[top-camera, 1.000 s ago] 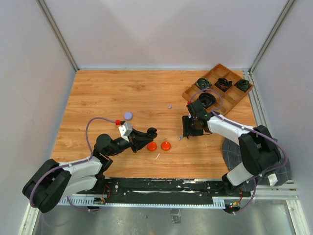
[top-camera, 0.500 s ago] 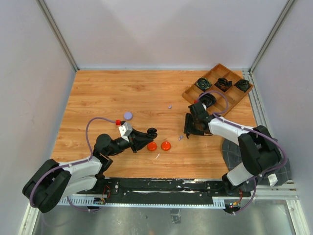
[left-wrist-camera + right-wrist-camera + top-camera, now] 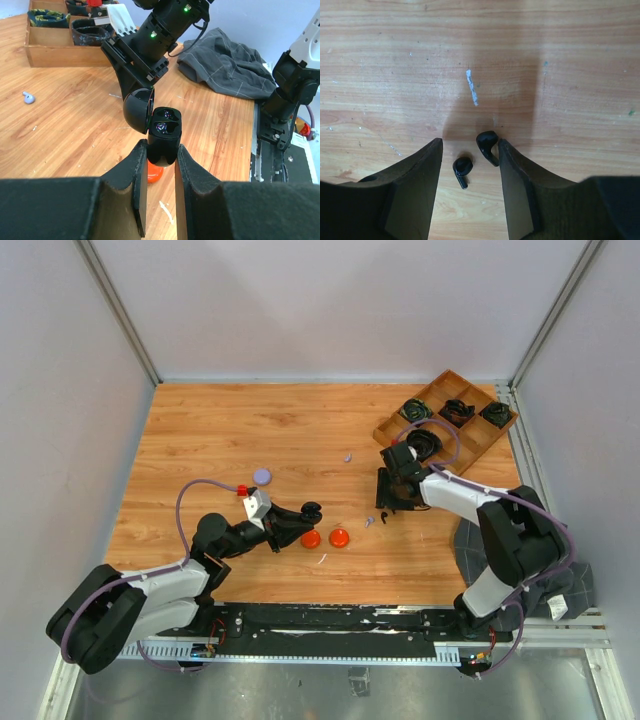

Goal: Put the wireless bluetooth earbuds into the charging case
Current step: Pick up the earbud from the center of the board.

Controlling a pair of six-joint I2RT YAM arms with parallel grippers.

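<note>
Earbuds (image 3: 487,146), two black, now between my open right fingers (image 3: 415,190) after shifting toward 12 o'clock; left fingers (image 3: 135,185) grip the open charging case (image 3: 163,135).

Left arm (image 3: 150,585): white shells, black joints, lilac cable (image 3: 183,502) looping overhead, white block with red cap (image 3: 252,498) near wrist. Right arm (image 3: 465,502): same colours, green lights (image 3: 152,35). Left tool (image 3: 159,150), right tool (image 3: 470,145): broad matte black fingers.
</note>
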